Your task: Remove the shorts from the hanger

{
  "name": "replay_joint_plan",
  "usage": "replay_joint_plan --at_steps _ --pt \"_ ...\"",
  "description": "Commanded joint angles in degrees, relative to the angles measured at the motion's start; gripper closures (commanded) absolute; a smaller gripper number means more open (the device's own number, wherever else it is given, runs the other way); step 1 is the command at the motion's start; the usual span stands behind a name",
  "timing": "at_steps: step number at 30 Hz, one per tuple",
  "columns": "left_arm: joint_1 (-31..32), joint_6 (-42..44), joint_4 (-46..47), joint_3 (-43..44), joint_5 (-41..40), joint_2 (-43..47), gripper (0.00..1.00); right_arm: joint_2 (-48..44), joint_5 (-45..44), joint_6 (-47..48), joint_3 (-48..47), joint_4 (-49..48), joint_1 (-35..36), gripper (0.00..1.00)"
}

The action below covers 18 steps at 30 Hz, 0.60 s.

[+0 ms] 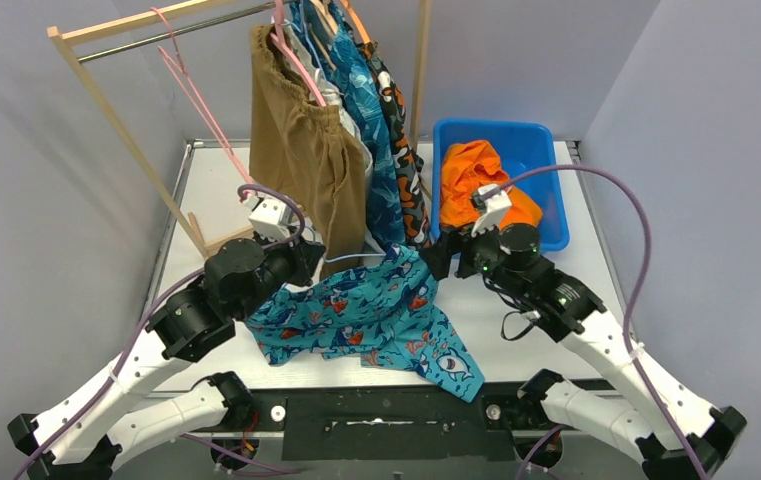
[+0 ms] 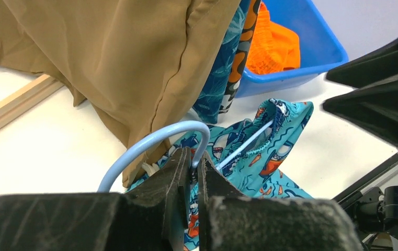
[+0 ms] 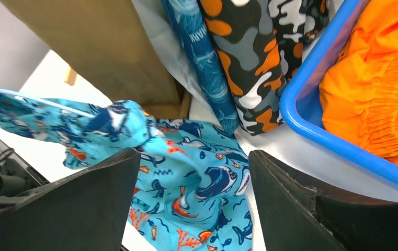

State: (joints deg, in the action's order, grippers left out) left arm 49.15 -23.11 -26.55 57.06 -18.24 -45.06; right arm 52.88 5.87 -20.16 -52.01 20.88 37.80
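The teal shark-print shorts (image 1: 376, 315) hang in the air above the table, still threaded on a light-blue hanger (image 2: 149, 140). My left gripper (image 2: 194, 163) is shut on the hanger's hook, at the left end of the shorts (image 2: 270, 151). At their right end my right gripper (image 3: 194, 172) stands open just above the fabric (image 3: 207, 172), its fingers wide apart and gripping nothing. In the top view the left gripper (image 1: 306, 262) and the right gripper (image 1: 436, 258) flank the waistband. Brown shorts (image 1: 301, 150), blue patterned shorts (image 1: 361, 80) and camouflage shorts (image 1: 401, 150) hang on the rack.
A blue bin (image 1: 536, 150) at the back right holds orange shorts (image 1: 476, 175). The wooden rack's leg (image 1: 126, 135) slants across the back left, with an empty pink hanger (image 1: 191, 95) on its rail. The hanging brown shorts (image 2: 118, 57) drop close in front of the left gripper.
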Motion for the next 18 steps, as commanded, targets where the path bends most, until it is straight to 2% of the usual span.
replay_joint_plan --at_steps 1,5,8,15,18 --pt "0.19 -0.68 3.76 -0.73 -0.30 0.11 1.00 -4.59 -1.32 -1.64 1.38 -2.70 -0.01 0.22" --pt "0.24 -1.11 5.08 -1.94 1.91 0.60 1.00 -2.11 -0.57 -3.90 0.94 -4.40 0.15 0.22" --pt "0.32 -1.15 4.12 -1.35 2.65 0.37 1.00 2.09 -0.81 -4.92 -2.52 -3.22 1.67 0.28" --pt "0.32 -1.35 2.36 -0.79 3.04 0.96 1.00 11.43 -5.67 1.17 -8.46 0.08 13.22 0.32" --pt "0.33 -1.71 2.29 -0.99 3.20 1.57 1.00 13.76 -7.57 1.18 -9.93 1.80 13.97 0.42"
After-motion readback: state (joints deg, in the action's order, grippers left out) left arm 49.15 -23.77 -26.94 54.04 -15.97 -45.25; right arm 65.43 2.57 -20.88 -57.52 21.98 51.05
